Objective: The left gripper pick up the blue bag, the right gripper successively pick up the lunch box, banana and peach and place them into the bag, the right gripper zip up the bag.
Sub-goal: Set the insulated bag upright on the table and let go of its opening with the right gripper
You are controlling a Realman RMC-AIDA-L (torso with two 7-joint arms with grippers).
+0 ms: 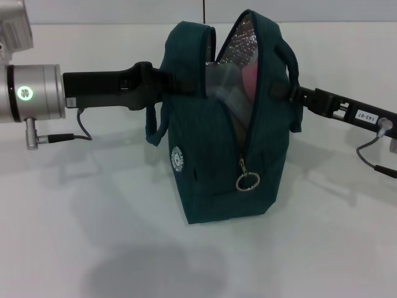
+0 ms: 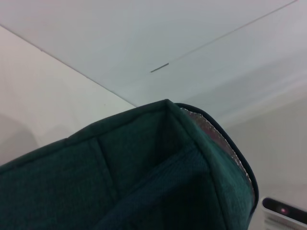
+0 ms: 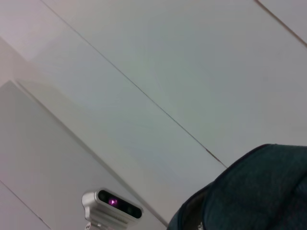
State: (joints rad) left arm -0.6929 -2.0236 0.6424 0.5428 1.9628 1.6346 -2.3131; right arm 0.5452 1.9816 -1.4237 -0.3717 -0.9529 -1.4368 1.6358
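Now you see the ring pull (image 1: 247, 181) hanging low on the blue bag (image 1: 211, 167), below and inboard of your right hand (image 1: 286, 92), whose finger state you cannot tell.
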